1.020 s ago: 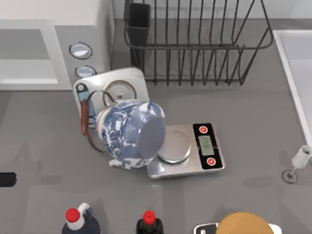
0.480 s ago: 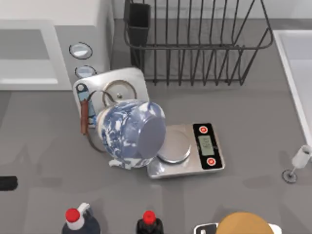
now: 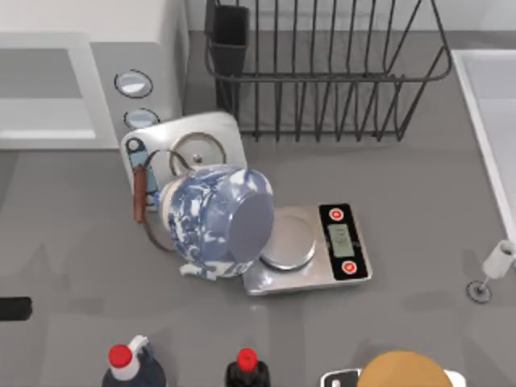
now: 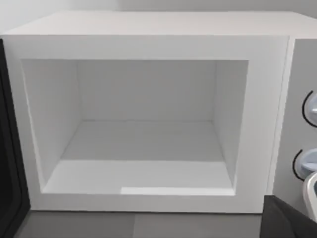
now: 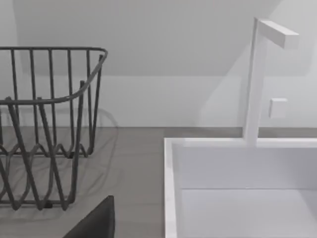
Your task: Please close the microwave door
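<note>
The microwave (image 3: pixel 101 97) stands at the table's back left, its grey control strip (image 3: pixel 157 72) carrying two round dials (image 3: pixel 133 83). The left wrist view looks straight into its empty white cavity (image 4: pixel 143 124). The microwave door (image 4: pixel 7 148) is swung open, and its dark panel shows edge-on beside the cavity. A dark part of my left arm (image 3: pixel 14 308) pokes in at the table's left edge, in front of the microwave. A dark piece of my left gripper (image 4: pixel 287 223) shows in its wrist view. A dark piece of my right gripper (image 5: pixel 96 223) hangs near the sink.
A blue-and-white teapot (image 3: pixel 218 222) lies on its side between a square silver plate (image 3: pixel 222 133) and a steel scale (image 3: pixel 322 250). A wire dish rack (image 3: pixel 322 72) stands at the back and a white sink (image 3: pixel 492 105) at the right. Two red-capped bottles (image 3: pixel 121 359) line the front edge.
The dark part of my left arm at the table's left edge has crept a little rightward and toward the front. Nothing else has moved.
</note>
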Tool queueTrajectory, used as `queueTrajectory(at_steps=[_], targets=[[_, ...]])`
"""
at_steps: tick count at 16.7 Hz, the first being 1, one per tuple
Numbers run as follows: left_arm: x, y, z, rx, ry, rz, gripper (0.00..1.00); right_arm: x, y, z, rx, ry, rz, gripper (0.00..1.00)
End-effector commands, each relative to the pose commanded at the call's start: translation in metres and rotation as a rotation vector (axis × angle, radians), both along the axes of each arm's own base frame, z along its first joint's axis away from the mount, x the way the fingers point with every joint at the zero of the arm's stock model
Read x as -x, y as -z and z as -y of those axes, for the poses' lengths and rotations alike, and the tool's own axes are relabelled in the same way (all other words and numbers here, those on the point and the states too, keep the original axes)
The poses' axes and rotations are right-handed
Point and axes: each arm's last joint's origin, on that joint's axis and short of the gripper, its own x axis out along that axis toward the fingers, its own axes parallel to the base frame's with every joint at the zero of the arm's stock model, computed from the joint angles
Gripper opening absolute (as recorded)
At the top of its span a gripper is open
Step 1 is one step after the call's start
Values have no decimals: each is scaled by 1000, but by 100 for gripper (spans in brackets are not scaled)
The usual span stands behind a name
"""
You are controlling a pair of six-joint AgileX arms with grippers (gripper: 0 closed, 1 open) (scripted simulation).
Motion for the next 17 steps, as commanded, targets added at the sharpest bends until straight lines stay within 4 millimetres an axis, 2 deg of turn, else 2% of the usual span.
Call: queueTrajectory(at_steps=[9, 11, 12, 17], targets=[[-12, 15, 0, 0, 0, 1, 0, 0, 0, 0, 0, 0, 0, 100], [-12, 15, 0, 0, 0, 1, 0, 0, 0, 0, 0, 0, 0, 100], [-11, -2, 0, 2, -1, 34, 0, 0, 0, 0, 0, 0, 0, 100], [-14, 1, -10, 2, -1, 38, 0, 0, 0, 0, 0, 0, 0, 100]])
